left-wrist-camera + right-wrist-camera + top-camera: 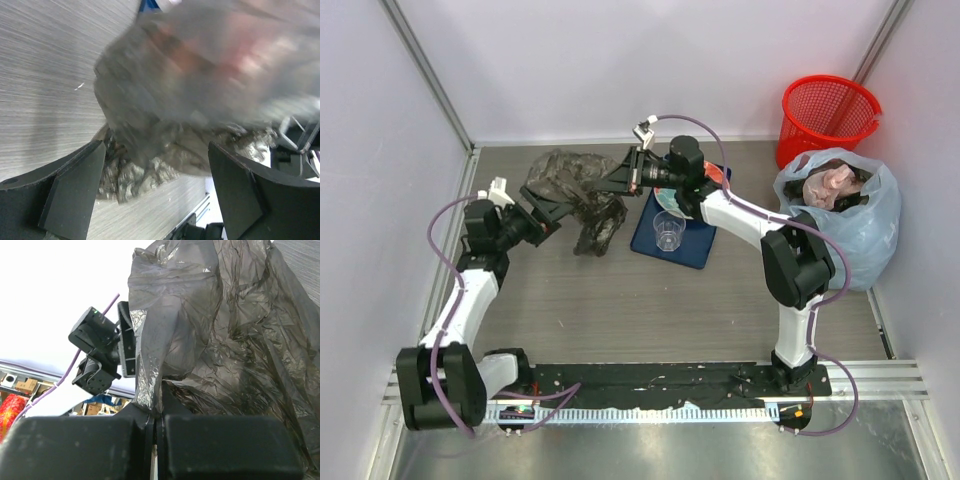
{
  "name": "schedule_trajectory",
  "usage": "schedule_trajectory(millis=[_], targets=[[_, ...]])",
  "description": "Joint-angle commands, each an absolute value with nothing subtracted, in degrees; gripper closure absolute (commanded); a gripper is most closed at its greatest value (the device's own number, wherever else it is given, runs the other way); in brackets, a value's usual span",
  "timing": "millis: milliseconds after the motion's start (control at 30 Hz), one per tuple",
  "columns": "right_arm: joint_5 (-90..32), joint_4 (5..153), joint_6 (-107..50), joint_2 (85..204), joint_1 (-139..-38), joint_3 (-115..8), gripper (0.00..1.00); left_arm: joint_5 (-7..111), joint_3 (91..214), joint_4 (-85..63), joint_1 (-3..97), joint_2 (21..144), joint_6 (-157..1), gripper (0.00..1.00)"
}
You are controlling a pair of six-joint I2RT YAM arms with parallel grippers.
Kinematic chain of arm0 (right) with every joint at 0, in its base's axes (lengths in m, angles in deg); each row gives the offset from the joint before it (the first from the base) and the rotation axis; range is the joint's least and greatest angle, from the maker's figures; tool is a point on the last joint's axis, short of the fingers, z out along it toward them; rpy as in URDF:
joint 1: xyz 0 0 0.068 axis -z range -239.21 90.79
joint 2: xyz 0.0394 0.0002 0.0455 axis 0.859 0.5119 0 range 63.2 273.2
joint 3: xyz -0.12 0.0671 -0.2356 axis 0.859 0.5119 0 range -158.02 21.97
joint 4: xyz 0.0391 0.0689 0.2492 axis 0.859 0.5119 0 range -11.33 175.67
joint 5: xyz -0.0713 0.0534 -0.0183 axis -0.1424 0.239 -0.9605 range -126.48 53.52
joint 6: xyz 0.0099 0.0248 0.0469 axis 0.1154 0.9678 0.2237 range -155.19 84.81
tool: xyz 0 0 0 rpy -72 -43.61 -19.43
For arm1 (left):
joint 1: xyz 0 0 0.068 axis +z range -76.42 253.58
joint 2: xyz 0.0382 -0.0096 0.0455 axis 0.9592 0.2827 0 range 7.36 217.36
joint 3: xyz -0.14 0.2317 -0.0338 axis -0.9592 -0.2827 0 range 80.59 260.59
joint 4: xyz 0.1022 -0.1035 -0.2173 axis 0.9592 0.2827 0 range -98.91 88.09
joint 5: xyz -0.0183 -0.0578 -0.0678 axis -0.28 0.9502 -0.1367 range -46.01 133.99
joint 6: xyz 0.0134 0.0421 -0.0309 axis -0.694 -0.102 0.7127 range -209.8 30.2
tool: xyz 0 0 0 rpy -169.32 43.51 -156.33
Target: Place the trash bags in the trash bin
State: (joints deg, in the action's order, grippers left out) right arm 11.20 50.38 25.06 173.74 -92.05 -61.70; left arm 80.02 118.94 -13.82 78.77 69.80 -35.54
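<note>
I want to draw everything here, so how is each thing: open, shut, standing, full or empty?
trash bag: crumpled, one fold pinched by the right gripper
right gripper: shut on the trash bag
left gripper: open, bag in front of it
trash bin: upright, nothing showing inside
blue bag: open at the top, pinkish stuff inside
clear cup: upright on the blue tray, looks empty
</note>
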Motion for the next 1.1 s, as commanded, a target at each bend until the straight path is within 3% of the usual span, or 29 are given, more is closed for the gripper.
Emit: schedule_trajectory(millis=[0, 200, 400, 500, 667, 800, 933, 1067], targets=[[11.16, 47.47, 25.37, 172.0, -92.61, -61.44, 0.99, 73.61, 122.78, -19.82, 76.92, 74.06, -31.8, 0.11], [11.95, 48.44, 24.05, 170.86, -93.05, -61.43, 0.99, 71.67, 122.18, -23.48, 76.92, 78.9, -26.19, 0.14], [12.39, 50.46, 22.29, 171.12, -93.05, -62.84, 0.99, 72.2, 120.15, -26.93, 76.92, 80.22, -24.24, 0.28], [13.09, 50.2, 22.3, 171.82, -93.31, -63.71, 0.99, 72.2, 120.41, -27.28, 76.92, 81.19, -23.8, 0.29], [14.93, 53.96, 18.79, 172.62, -92.87, -69.67, 0.99, 71.4, 123.57, -14.29, 77.79, 81.9, -30.11, 0.61], [14.24, 62.74, 13.17, 173.32, -90.16, -73.9, 0.99, 76.41, 122.69, -11.03, 83.92, 80.58, -32.14, 0.96], [6.43, 83.36, -0.62, 175.34, -84.62, -80.14, 0.99, 78.09, 125.4, -3.4, 92.81, 78.56, -42.49, 1.0], [2.63, 92.2, -7.57, 182.61, -83.02, -91.71, 0.99, 80.19, 133.66, 7.4, 91.43, 82.05, -57.7, 1.0]])
